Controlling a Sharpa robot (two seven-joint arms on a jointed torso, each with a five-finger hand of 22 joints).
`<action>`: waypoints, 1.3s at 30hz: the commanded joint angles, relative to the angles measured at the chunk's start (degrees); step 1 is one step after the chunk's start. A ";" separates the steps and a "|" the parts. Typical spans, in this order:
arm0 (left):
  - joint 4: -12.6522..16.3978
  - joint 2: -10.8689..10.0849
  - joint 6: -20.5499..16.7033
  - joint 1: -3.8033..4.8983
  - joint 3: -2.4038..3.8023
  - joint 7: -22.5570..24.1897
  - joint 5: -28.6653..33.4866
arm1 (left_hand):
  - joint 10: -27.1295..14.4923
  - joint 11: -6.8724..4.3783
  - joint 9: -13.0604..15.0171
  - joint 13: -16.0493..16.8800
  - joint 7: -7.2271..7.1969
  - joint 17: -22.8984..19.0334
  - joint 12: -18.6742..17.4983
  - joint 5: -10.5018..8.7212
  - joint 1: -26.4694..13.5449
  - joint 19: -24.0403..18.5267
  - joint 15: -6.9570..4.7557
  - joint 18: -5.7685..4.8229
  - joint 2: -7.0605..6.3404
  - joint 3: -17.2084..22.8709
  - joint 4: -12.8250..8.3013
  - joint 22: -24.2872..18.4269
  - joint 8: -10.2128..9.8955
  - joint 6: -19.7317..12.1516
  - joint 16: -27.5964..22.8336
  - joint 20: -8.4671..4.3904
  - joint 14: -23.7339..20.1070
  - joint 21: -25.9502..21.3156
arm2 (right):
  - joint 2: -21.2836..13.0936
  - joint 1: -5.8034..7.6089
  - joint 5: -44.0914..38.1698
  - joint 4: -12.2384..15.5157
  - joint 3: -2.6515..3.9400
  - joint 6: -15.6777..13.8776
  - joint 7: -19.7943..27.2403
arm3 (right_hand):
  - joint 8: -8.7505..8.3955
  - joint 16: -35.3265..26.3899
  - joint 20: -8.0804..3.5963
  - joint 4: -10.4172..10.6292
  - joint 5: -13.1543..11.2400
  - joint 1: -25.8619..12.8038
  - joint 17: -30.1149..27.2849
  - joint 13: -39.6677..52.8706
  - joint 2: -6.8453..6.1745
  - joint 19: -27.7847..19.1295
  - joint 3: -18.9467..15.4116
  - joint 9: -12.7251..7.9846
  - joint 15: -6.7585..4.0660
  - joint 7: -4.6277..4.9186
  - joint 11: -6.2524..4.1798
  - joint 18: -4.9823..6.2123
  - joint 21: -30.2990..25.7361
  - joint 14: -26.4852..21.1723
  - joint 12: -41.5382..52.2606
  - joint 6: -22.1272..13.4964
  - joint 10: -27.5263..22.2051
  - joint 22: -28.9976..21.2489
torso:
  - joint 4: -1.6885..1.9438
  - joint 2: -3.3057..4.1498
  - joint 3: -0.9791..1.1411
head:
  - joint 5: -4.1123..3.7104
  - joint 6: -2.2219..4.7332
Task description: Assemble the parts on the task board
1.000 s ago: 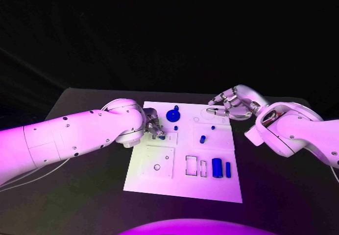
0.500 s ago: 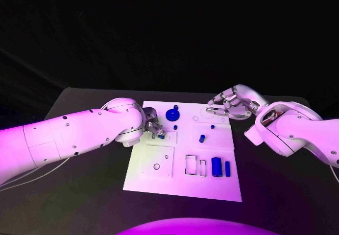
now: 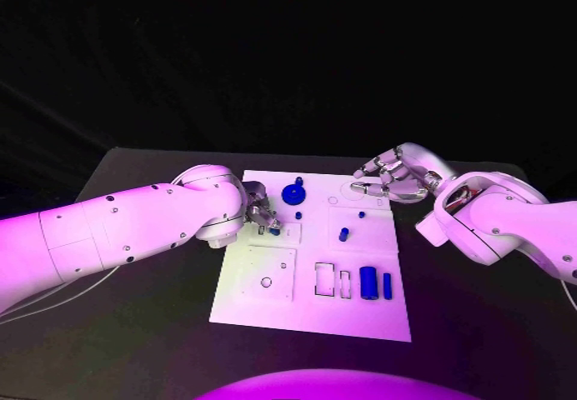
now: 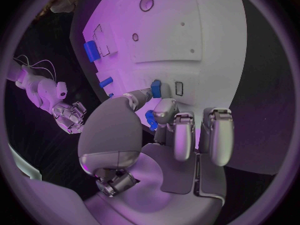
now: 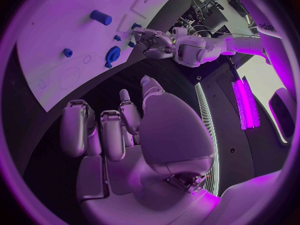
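The left wrist view shows what the head view hides: the left robot hand (image 4: pixel 169 130) has its fingertips above the task board (image 4: pixel 212 40), pinching a small blue part (image 4: pixel 151 120), with a second blue part (image 4: pixel 155 88) just beyond its fingertips. In the head view that robot hand (image 3: pixel 263 218) is mostly covered by its own arm.

The right robot hand (image 3: pixel 391 177) hovers at the board's (image 3: pixel 313 317) far right corner; in its wrist view the fingers (image 5: pixel 112 130) are nearly closed and hold nothing.

The board is a white plate on the black desk (image 3: pixel 144 283). Further from the left robot hand lie a round blue part (image 3: pixel 293 196) and two upright blue blocks (image 3: pixel 369 284) beside outlined slots.
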 commanded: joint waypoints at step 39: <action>-0.76 0.05 1.01 -0.09 0.04 -2.35 0.79 | 0.46 0.03 0.31 1.27 -0.14 15.05 1.71 -0.11 -0.79 6.05 -0.22 -0.86 1.87 -17.76 7.06 15.08 -1.33 2.11 0.14 -0.56 6.03 0.36 | -0.09 -0.17 -0.55 -0.04 0.00 0.68 -0.07 | 0.45 -0.51 -0.15 0.62 0.17 -0.95 5.25 -0.20 0.50 -0.39 -0.88 0.00 -0.54 -0.02 -0.19 1.20 -0.68 3.47 -0.34 -0.58 -0.47 4.81 | -0.01 -0.02 0.00 | -0.03 0.05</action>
